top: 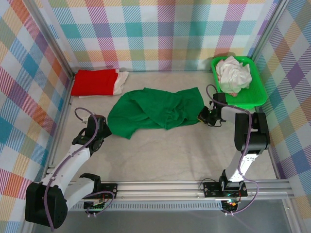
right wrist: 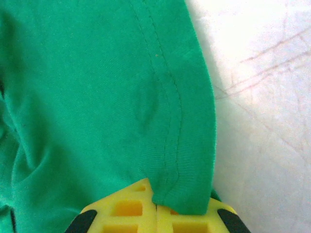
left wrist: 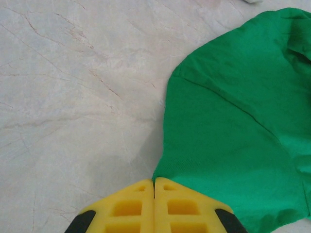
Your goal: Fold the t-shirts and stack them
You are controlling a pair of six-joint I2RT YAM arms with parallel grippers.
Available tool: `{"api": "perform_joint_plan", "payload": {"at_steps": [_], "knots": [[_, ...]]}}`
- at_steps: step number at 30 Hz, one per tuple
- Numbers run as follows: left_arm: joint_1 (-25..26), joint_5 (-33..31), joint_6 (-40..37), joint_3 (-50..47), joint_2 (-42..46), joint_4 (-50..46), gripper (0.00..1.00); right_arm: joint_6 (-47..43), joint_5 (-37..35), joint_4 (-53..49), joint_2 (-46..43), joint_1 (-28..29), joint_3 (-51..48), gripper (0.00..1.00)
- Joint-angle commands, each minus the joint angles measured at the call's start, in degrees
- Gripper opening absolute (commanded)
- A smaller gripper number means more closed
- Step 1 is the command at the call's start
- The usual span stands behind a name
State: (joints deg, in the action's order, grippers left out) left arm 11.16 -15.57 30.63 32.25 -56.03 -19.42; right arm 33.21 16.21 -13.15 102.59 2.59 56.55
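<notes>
Your left gripper [left wrist: 154, 183] and right gripper [right wrist: 155, 196] each pinch one end of the green t-shirt [top: 155, 111] on the table [top: 170, 155].

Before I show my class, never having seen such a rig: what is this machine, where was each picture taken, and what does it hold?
Two robot arms stand bolted to a table, each ending in a two-finger gripper. One picture looks down from above; the others come from wrist cameras, yellow fingers at the bottom. A green t-shirt lies crumpled mid-table, a folded red t-shirt back left, white shirts in a green tray. The right gripper is shut on the green t-shirt's hem; the left gripper seems to pinch its opposite edge.
</notes>
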Motion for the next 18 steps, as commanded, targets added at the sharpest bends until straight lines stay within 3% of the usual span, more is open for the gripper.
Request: {"api": "perform_joint_plan", "payload": {"at_steps": [1, 9, 18], "knots": [[-0.8, -0.5, -0.2, 1.2, 1.0, -0.8, 0.00, -1.5, -1.5, -3.6, -8.5, 0.3, -0.8, 0.00], [-0.9, 4.0, -2.7, 11.0, 5.3, -2.4, 0.00, -3.2, -3.2, -14.3, -24.4, 0.2, 3.2, 0.00], [-0.9, 3.2, -12.7, 33.0, 3.8, -9.9, 0.00, -6.0, -2.9, -26.7, -29.2, 0.3, 19.4, 0.00]]}}
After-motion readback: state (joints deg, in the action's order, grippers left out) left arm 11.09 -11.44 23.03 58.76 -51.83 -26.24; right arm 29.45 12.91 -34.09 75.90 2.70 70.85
